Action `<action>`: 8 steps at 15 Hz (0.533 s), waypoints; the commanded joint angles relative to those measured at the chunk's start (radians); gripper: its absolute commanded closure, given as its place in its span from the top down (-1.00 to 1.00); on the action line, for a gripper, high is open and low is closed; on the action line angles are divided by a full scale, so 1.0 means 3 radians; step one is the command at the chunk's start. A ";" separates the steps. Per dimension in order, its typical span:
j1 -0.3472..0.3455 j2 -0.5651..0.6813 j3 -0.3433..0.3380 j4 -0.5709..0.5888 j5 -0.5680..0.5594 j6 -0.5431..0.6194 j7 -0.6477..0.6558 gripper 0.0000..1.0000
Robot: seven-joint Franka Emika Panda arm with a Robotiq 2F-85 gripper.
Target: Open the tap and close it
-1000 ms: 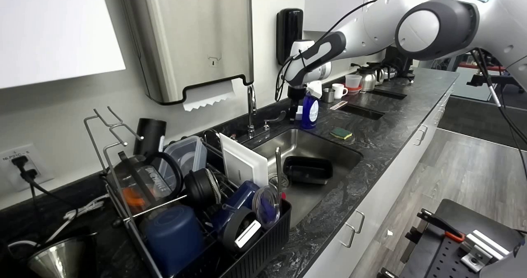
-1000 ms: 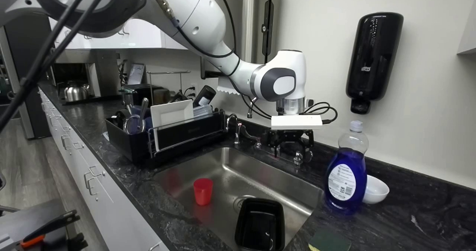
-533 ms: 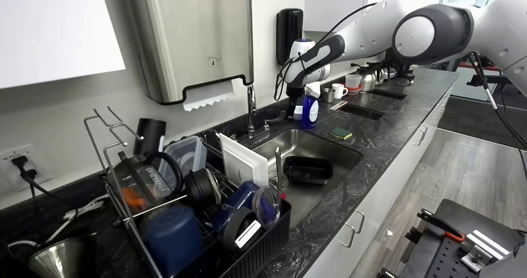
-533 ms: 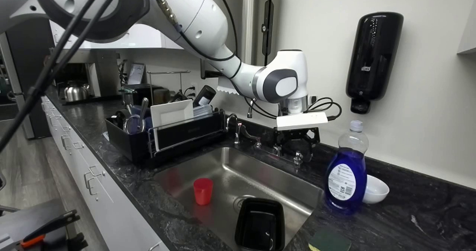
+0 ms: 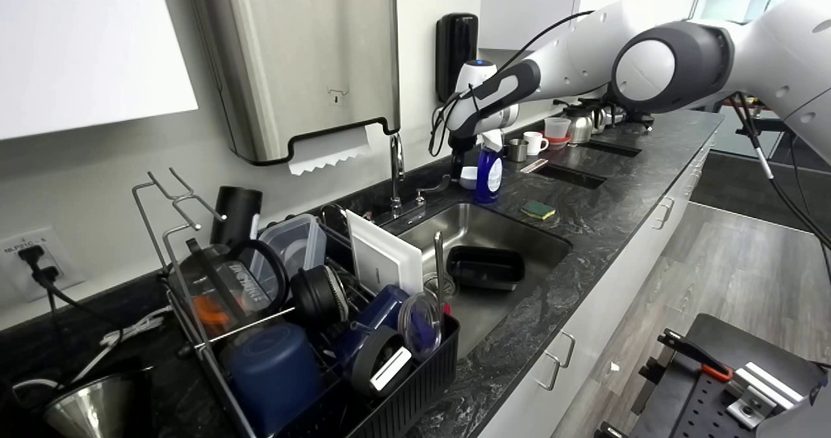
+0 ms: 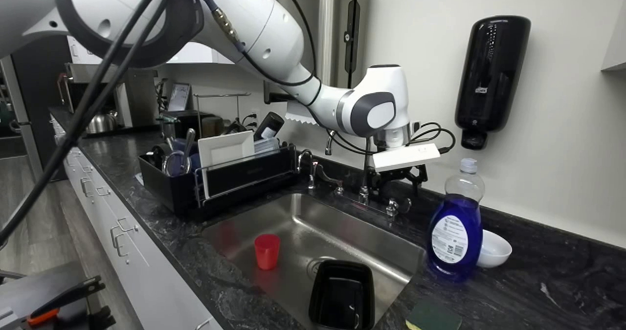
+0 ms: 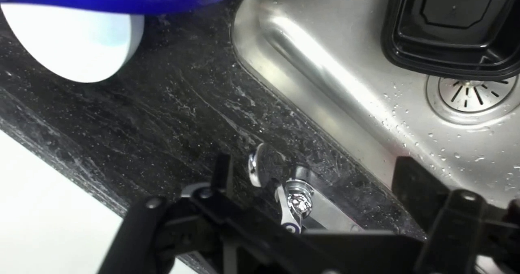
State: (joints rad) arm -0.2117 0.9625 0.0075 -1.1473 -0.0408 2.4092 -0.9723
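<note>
Your claw [image 7: 313, 165] is spread wide, with its two fingers [image 7: 410, 180] far apart, and it points down near the back edge of the sink [image 6: 337, 227]. In the wrist view, a shiny tap handle [image 7: 300, 204] shows in the space between the fingers; you cannot tell if anything touches it. The tap [image 5: 395, 178] stands up tall on the black table [image 6: 538, 291] behind the sink, and you can see it in both exterior views. In an exterior view, your arm [image 6: 371, 105] hides a bit of its neck [image 6: 367, 163]. A red cup [image 6: 267, 253] and a black tub [image 6: 341, 296] sit in the sink, and the tub hides part of the drain [image 7: 467, 97]. A blue bottle [image 6: 455, 232] stands on the table just beside the sink, with a white bowl [image 6: 495, 249] right next to it. The dish rack [image 6: 249, 174], full of dishes [image 6: 227, 150], is on the other side of the sink.
</note>
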 commanded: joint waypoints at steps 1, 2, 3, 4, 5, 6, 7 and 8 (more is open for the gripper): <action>-0.0095 0.0156 0.0115 0.0240 -0.0026 0.0030 -0.0184 1.00; -0.0104 0.0190 0.0123 0.0291 -0.0019 0.0022 -0.0212 1.00; -0.0115 0.0225 0.0134 0.0340 -0.0011 0.0007 -0.0241 1.00; -0.0126 0.0251 0.0146 0.0379 -0.0003 -0.0005 -0.0271 1.00; -0.0141 0.0288 0.0165 0.0433 0.0010 -0.0027 -0.0303 1.00; -0.0151 0.0320 0.0178 0.0470 0.0016 -0.0041 -0.0328 1.00; -0.0163 0.0346 0.0200 0.0507 0.0027 -0.0062 -0.0364 1.00; -0.0173 0.0374 0.0220 0.0546 0.0035 -0.0089 -0.0394 1.00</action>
State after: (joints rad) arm -0.2394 1.0334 0.0358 -1.0492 -0.0397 2.4082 -1.0375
